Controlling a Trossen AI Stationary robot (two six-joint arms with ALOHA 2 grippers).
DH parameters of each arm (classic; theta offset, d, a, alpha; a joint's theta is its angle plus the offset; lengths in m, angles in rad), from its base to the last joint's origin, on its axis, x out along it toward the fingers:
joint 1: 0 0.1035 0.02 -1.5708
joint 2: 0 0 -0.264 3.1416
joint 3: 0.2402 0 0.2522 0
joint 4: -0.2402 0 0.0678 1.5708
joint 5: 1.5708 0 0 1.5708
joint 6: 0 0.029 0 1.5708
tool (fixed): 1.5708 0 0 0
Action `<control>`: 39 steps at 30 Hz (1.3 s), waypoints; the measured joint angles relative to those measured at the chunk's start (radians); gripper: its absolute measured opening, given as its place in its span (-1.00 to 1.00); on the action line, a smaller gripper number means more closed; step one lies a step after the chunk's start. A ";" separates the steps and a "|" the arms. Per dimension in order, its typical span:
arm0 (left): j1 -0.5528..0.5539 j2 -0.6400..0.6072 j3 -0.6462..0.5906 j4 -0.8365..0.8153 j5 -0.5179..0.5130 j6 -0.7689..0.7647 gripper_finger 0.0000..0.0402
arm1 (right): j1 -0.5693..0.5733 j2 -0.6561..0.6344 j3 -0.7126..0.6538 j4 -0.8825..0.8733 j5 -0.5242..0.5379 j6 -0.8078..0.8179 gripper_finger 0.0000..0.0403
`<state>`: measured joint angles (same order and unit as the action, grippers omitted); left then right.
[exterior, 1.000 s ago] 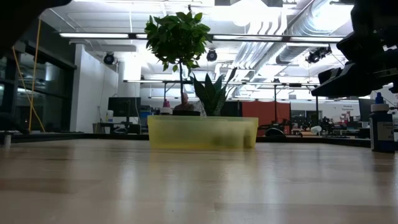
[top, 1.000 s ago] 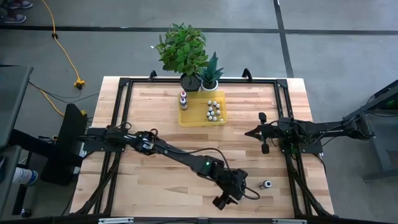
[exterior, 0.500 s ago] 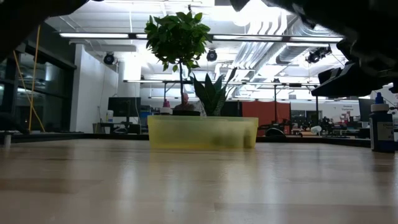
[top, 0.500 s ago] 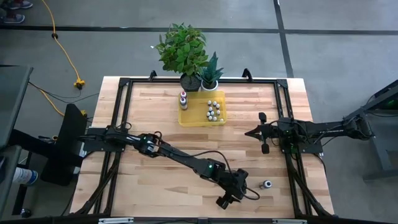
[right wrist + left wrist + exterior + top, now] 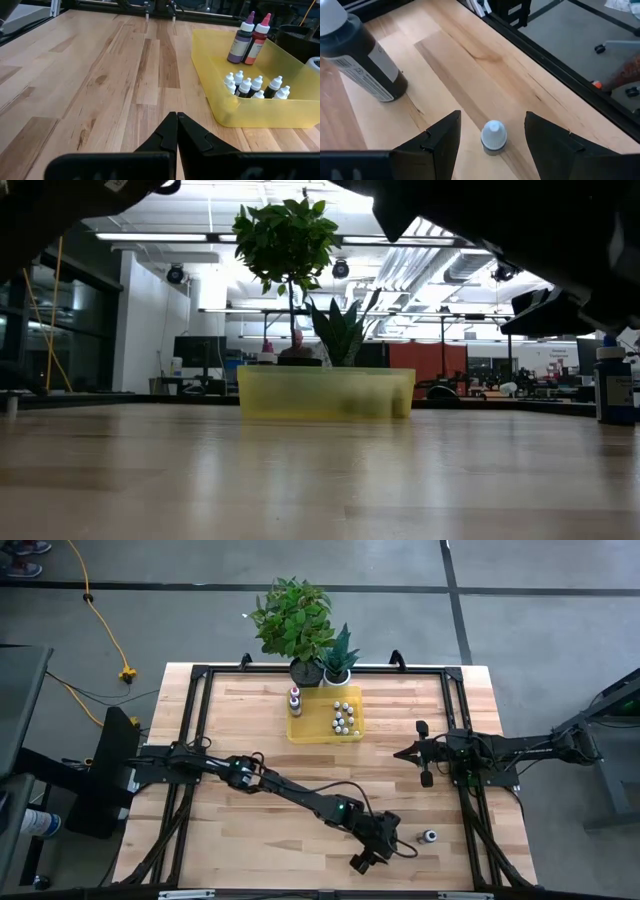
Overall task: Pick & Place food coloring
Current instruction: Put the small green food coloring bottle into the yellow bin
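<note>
- High view: left arm is stretched diagonally across the tabletop (image 5: 250, 830); left gripper (image 5: 362, 860) is placed near the front edge, right of centre.
- Left wrist view: left gripper (image 5: 492, 137) fingers are spread, with a tiny white-capped bottle (image 5: 493, 136) standing upright between them, not touched.
- A larger dark bottle (image 5: 357, 55) with a white cap is seen standing just beyond, apart from the fingers.
- High view: yellow tray (image 5: 325, 730) sits at the back centre, in front of two potted plants (image 5: 300, 625); small white-capped bottles (image 5: 343, 716) are grouped inside, two taller bottles (image 5: 294, 699) at its left end.
- A lone bottle (image 5: 429, 836) stands just right of the left gripper.
- Right gripper (image 5: 398, 753) is held at the right side, mid-depth; right wrist view shows its fingers (image 5: 167, 135) pressed together, nothing held.
</note>
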<state>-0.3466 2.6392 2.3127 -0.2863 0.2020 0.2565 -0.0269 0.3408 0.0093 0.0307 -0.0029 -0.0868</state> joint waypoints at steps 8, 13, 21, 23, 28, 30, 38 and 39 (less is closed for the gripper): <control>0.000 0.012 0.000 0.007 0.000 0.000 -0.01 | 0.000 0.000 0.000 0.000 0.000 0.000 -1.00; 0.000 0.015 0.000 0.011 0.004 -0.003 -0.13 | 0.000 0.000 0.000 0.000 0.000 0.000 -1.00; 0.000 0.015 0.000 0.007 -0.006 -0.003 -0.25 | 0.000 0.000 0.000 0.000 0.000 0.000 -1.00; 0.000 0.015 0.000 0.007 -0.006 -0.004 -0.28 | 0.000 0.000 0.000 0.000 0.000 0.000 -1.00; 0.000 0.015 0.000 0.006 -0.007 -0.012 -0.37 | 0.000 0.000 0.000 0.000 0.000 0.000 -1.00; 0.000 0.015 0.000 0.007 -0.007 -0.028 -0.41 | 0.000 0.000 0.000 0.000 0.000 0.000 -1.00; 0.000 0.014 0.000 0.000 -0.011 -0.054 -0.65 | 0.000 0.000 0.000 0.000 0.000 0.000 -1.00; 0.000 0.013 0.000 0.000 -0.012 -0.056 -0.68 | 0.000 0.000 0.000 0.000 0.000 0.000 -1.00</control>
<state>-0.3465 2.6526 2.3123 -0.2866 0.1902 0.2001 -0.0268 0.3408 0.0093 0.0303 -0.0029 -0.0864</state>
